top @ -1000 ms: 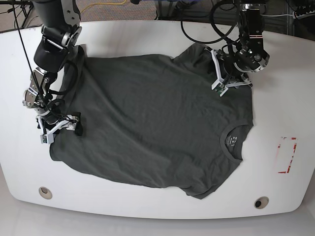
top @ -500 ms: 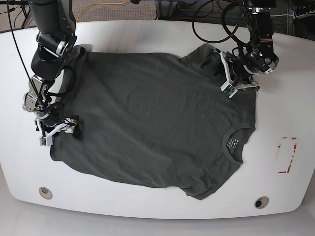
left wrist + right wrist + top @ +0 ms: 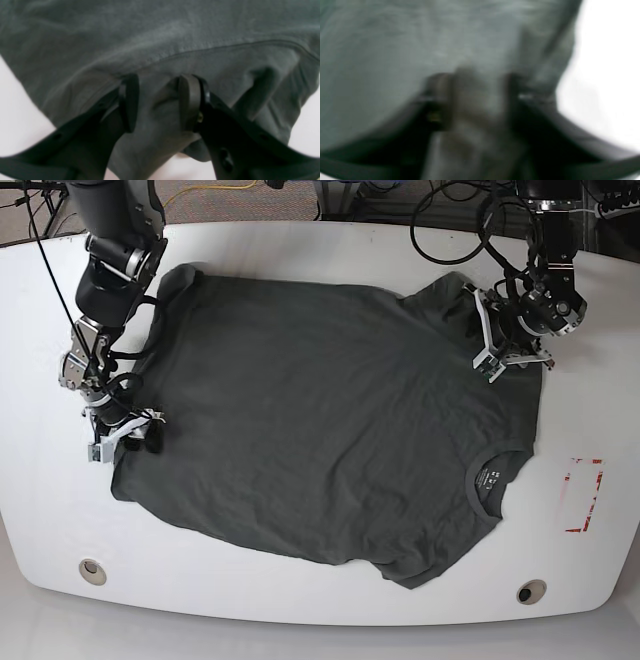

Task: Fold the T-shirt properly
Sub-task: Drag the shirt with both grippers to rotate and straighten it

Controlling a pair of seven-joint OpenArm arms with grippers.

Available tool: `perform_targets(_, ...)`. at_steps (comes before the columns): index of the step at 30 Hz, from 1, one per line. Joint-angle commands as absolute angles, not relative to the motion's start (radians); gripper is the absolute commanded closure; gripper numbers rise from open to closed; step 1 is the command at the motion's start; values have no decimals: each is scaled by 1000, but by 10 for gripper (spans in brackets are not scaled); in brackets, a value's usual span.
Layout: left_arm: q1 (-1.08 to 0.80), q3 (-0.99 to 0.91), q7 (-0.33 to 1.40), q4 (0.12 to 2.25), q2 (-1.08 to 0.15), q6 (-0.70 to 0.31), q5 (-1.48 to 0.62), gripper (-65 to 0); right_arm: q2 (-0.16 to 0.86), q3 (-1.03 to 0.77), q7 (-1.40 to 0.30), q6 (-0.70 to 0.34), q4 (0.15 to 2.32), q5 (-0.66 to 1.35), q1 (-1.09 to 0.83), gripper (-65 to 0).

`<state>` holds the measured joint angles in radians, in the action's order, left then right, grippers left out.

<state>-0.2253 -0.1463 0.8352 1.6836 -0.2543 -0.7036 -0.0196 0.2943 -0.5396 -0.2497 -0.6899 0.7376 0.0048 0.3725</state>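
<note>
Here we see the T-shirt spread nearly flat on the white tabletop, stretched between our two hands. Our left hand pinches a raised fold of the grey cloth: the two black fingers stand close either side of it, and the fabric bunches up between them, with a stitched seam running just beyond the fingertips. In the base view this left hand sits at the sleeve edge of the shirt, with the ribbed collar and its small label nearby, toward the tabletop's front edge.

Our right hand shows only in a blurred wrist view; a ridge of cloth seems to lie between its dark fingers, but we cannot tell for sure whether they are clamped on it. In the base view the right hand rests at the shirt's hem edge, opposite the left hand across the whole body of the garment.

Beyond the left hand, near the tabletop's end, lies a red-outlined rectangle, well apart from the shirt. Two round fittings sit in the tabletop near its front edge, clear of the cloth
</note>
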Motion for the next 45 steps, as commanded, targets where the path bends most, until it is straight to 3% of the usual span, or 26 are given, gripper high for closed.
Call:
perform_targets(1,-243,-154,957,1659,-288,-698,96,-235,289,-539,-289,-698,797,-12,338,-122)
perform_targets(3,-228,-154,952,1653,-294,-698,96,-235,282,-539,-294,-698,855,-10,291,-35)
perform_targets(5,-203,-157,940,1638,-300,-698,97,-235,254,-536,-298,-698,914,-10,243,-3)
perform_targets(20,30,-156,908,1429,-367,-698,97,-235,65,-541,-470,-698,1451,-13,-150,-13)
perform_targets(33,174,-153,911,1394,-418,-698,101,-236,-13,-536,-515,-698,1659,-15,-329,-22)
perform_targets(35,177,-153,914,1411,-427,-698,101,-236,-13,-535,-522,-698,1687,-15,-329,-70)
perform_targets(37,177,-153,921,1431,-429,-698,97,-236,-10,-533,-553,-698,1722,-16,-328,-170)
perform_targets(40,177,-153,944,1471,-429,-698,97,-236,-7,-533,-615,-698,1785,-16,-300,-380)
perform_targets(42,176,-153,963,1498,-429,-698,96,-236,-7,-533,-647,-698,1817,-16,-275,-488)
perform_targets(45,170,-153,989,1549,-424,-698,94,-236,1,-532,-677,-698,1837,-16,-229,-575)
